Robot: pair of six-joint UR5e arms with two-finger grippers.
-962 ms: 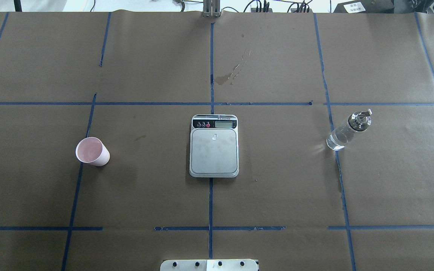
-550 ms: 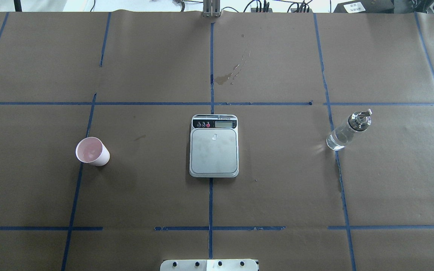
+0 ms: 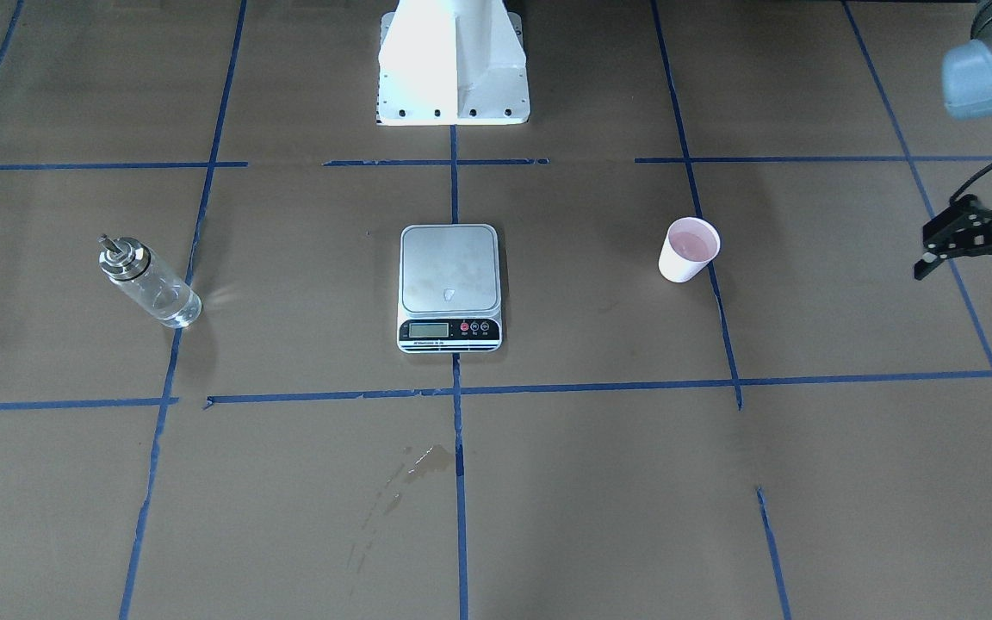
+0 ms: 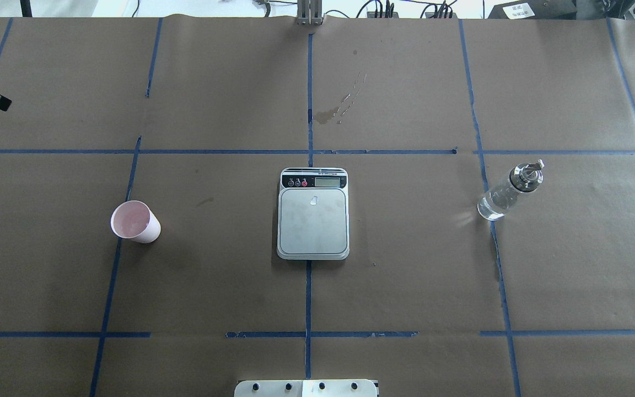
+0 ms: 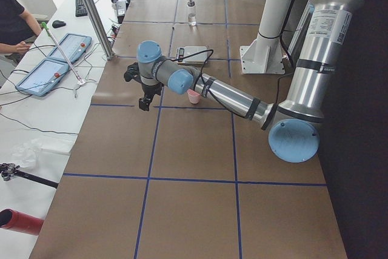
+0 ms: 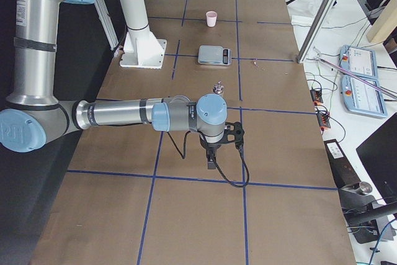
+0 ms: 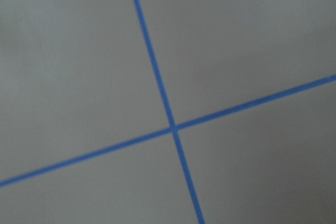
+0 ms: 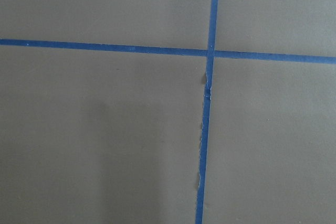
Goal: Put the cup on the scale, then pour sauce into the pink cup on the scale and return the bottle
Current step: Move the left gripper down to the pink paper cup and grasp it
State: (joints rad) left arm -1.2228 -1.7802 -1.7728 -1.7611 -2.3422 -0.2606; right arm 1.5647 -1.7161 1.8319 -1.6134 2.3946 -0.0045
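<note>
- Cup (image 4: pixel 134 221) stood upright on the counter (image 4: pixel 405 286), well to the left of the scale (image 4: pixel 313 229), its open pink mouth facing up and nothing touching it.
- Farther left of the scale than the cup, the left gripper (image 3: pixel 965 280) hung above the counter with its black fingers (image 3: pixel 935 250) spread wide and nothing between them; in the overhead view only a dark tip showed at the picture's edge.
- Silver and flat, the scale lay at the middle of the counter over a blue tape line, its black display strip on the side away from the robot. A small clear droplet (image 4: pixel 314 200) sat on the platform near that strip.
- Beyond the scale's display end, a wet stain (image 4: pixel 328 116) marked the brown paper.
- Well to the right of the scale stood the bottle (image 4: pixel 507 193), upright, clear glass with a metal collar and spout, with nothing gripping it.
- Farther right of the scale than the bottle, the right gripper (image 6: pixel 213 161) pointed down over the counter; its fingers were spread wide.
</note>
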